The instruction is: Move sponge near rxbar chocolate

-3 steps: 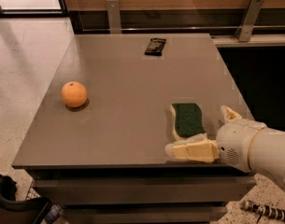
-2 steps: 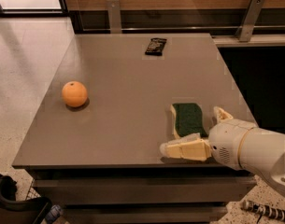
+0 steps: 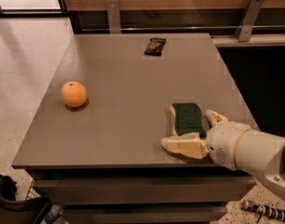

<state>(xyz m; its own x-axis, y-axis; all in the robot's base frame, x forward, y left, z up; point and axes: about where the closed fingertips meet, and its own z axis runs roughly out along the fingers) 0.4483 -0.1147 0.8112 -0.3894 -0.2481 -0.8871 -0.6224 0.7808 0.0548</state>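
Note:
The sponge (image 3: 187, 117), dark green on top with a pale yellow base, lies flat near the table's front right. My gripper (image 3: 188, 129) comes in from the right, open, low at the sponge's near end. One cream finger (image 3: 184, 146) lies just in front of the sponge and the other (image 3: 216, 117) at its right edge. The rxbar chocolate (image 3: 155, 46), a small black wrapper, lies at the far middle of the table, well away from the sponge.
A round orange (image 3: 74, 94) sits on the left of the grey table (image 3: 118, 92). Two metal brackets (image 3: 112, 14) stand behind the table's far edge against a wooden wall. Dark floor gear (image 3: 11, 202) shows at the bottom left.
My gripper has slid a little to the left along the table's front edge, so its near finger now reaches further past the sponge's near end. The sponge, bar and orange have not moved.

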